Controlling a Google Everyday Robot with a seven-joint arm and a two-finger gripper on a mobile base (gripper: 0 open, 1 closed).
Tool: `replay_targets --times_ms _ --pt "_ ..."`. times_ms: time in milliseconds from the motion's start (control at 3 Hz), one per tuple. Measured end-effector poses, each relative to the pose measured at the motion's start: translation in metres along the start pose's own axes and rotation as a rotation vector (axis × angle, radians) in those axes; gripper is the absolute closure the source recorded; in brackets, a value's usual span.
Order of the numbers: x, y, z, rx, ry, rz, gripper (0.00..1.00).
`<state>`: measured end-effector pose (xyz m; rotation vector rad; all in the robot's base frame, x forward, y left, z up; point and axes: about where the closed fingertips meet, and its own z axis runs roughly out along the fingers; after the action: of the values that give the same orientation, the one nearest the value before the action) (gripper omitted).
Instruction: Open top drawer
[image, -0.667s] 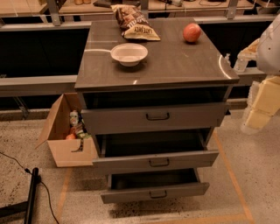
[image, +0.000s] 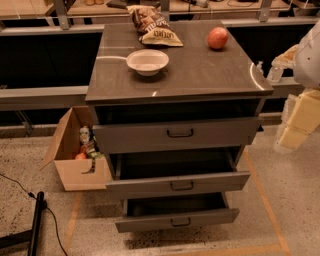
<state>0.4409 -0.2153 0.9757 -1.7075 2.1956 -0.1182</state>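
The top drawer (image: 150, 138) is the uppermost grey front of the cabinet, with a small dark handle (image: 180, 133) at its centre. It stands pulled out a little, with a dark gap showing above its front panel. The two drawers below, the middle one (image: 150, 186) and the bottom one (image: 150, 220), are also pulled out partway. My gripper (image: 272, 71) is at the right edge of the cabinet top, above the top surface and well away from the handle. My white and cream arm (image: 302, 115) hangs to the right of the cabinet.
On the cabinet top (image: 210, 70) are a white bowl (image: 147, 61), a chip bag (image: 154, 27) and a red apple (image: 217, 38). An open cardboard box (image: 75, 160) with items stands on the floor at the left. A black pole (image: 36, 222) and cable lie at the lower left.
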Motion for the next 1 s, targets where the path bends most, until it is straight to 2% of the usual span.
replay_targets --times_ms 333,667,1000 --pt "-0.002 0.004 0.022 0.031 -0.055 -0.04 0.0" --pt "-0.008 0.002 0.063 0.066 -0.102 -0.11 0.0" --pt "-0.016 0.001 0.112 0.076 -0.142 -0.149 0.0"
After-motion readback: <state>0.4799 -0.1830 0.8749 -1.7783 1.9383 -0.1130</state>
